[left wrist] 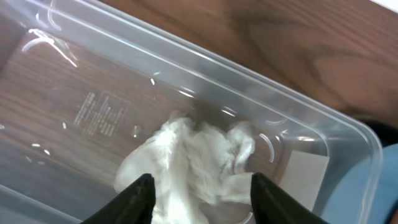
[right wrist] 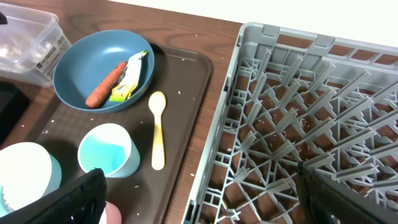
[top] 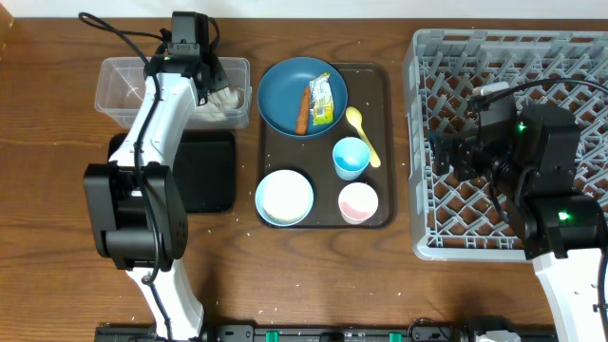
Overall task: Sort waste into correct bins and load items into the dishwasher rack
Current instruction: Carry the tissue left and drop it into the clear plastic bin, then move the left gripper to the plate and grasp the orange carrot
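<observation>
My left jaws stand apart astride the crumpled tissue [left wrist: 186, 155], which lies at the right end of the clear tub [left wrist: 298, 106]. If a fold snags a finger [left wrist: 140, 199], lifting could drag it out. My right jaws gape empty over the rack [right wrist: 267, 32].

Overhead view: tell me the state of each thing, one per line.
Tub, holds tissue.
Tissue, crumpled, in tub.
Black tray, no waste seen.
Blue bowl, upright, holds carrot and scrap.
Spoon, flat on brown tray.
Blue cup, upright, empty.
Pink cup, upright.
White bowl, upright.
Rack, no dishes in it.
Left gripper, open above tissue.
Right gripper, open over rack.
</observation>
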Controlling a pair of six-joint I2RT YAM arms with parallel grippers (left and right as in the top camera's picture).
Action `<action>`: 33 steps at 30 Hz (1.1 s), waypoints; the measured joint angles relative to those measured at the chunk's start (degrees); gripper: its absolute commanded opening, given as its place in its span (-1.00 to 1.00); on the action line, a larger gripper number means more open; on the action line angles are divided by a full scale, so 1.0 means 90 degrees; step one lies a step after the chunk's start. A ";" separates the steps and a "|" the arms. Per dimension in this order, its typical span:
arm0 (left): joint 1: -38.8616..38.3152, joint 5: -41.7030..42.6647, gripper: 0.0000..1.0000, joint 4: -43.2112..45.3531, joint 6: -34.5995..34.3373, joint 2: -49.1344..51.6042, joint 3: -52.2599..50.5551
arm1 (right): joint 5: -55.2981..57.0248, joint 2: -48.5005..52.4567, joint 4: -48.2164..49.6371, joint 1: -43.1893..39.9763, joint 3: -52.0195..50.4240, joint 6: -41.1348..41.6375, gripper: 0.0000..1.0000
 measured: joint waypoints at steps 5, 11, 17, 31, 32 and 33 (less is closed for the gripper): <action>0.0000 0.0000 0.11 0.0044 0.0000 0.0000 0.0000 | 0.0000 0.0000 0.0000 0.0000 0.0000 0.0000 0.91; -0.0102 0.0396 0.19 0.0185 0.0248 -0.0032 0.0012 | -0.0002 0.0000 0.0000 0.0000 0.0000 0.0000 0.91; -0.0993 0.0964 0.29 0.0576 0.1061 -0.0199 0.0189 | 0.0000 0.0000 0.0000 0.0000 0.0000 0.0000 0.92; -0.2242 0.1149 0.30 0.0981 0.1911 0.0537 0.0240 | 0.0000 0.0000 -0.0002 0.0000 0.0000 0.0000 0.92; -0.2246 0.1149 0.30 0.0981 0.1960 0.0573 0.0240 | -0.0002 0.0000 -0.0002 0.0000 0.0000 0.0000 0.92; -0.2256 0.1151 0.30 0.0986 0.2008 0.0602 0.0240 | 0.0000 0.0000 -0.0002 0.0000 0.0000 0.0000 0.92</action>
